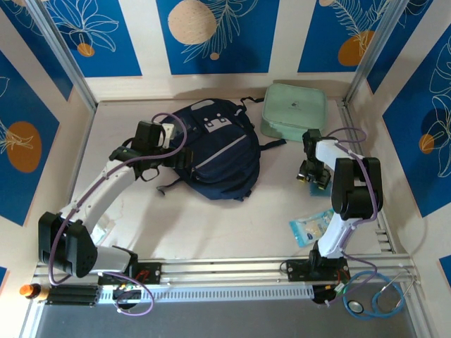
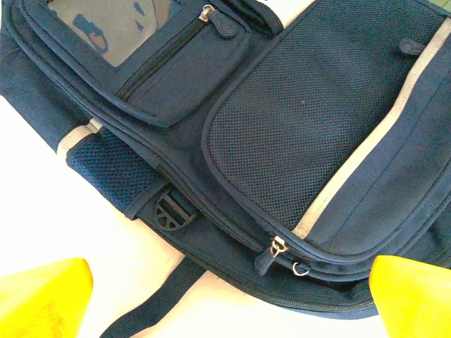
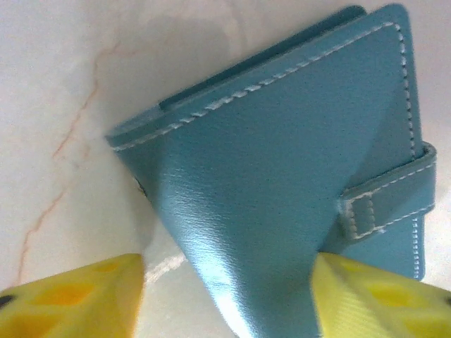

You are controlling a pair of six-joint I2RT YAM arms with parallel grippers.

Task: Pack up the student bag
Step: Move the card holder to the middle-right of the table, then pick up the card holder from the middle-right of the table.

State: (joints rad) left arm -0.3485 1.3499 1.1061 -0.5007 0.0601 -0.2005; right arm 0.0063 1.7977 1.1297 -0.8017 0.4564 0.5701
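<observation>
Student bag [image 1: 218,158]: looks zipped, nothing seemingly packed
Left gripper [image 2: 229,299]: spread wide above it
Right gripper [image 3: 225,296]: straddling wallet [image 3: 282,176], clamp unclear

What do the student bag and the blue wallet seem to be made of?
The student bag: dark navy woven fabric, matte, probably nylon or polyester; its pocket is open mesh, the holes show. The wallet: teal leather or imitation leather, slight sheen, fine grain, white stitching along the edges; which one, I cannot tell.
</observation>
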